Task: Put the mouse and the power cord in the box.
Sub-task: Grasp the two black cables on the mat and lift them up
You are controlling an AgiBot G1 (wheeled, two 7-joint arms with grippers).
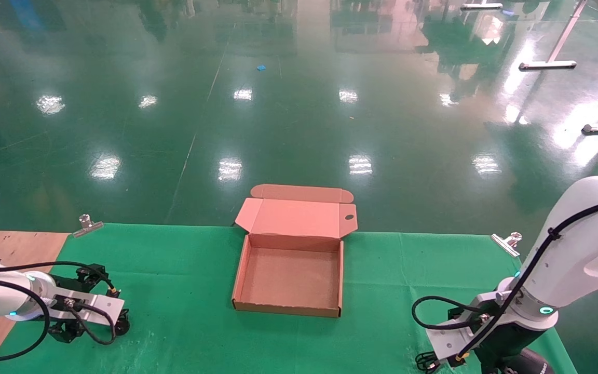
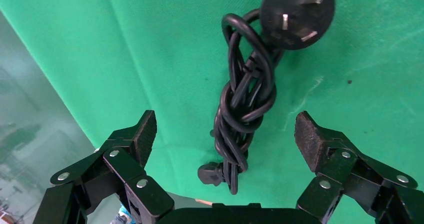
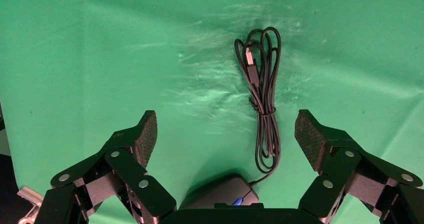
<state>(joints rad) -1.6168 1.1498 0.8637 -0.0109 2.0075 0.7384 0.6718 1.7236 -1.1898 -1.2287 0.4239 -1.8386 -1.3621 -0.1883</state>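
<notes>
Black ribbed pads (image 2: 142, 134) of the left gripper (image 2: 225, 134) stand spread wide and hold nothing, hanging over the power cord (image 2: 247, 96), which lies bundled on the green cloth (image 2: 125, 44) between the two pads with its round plug at the far end. The right gripper (image 3: 225, 134) is just as wide open and empty; the mouse (image 3: 222, 193) sits close under its palm, with its thin cable (image 3: 264, 109) looped out on the cloth between the fingers. In the head view both arms are low over the table, the left gripper (image 1: 78, 306) near the robot's left edge and the right gripper (image 1: 452, 337) near the right front corner, well apart from the box (image 1: 239, 283), which rests in the middle with its lid folded back and its floor bare. The task looks to be at its first pick, nothing packed yet. Next, each gripper would need to descend and close squarely on its item, the left across the cord's thick middle, then lift and carry inward to the box.
</notes>
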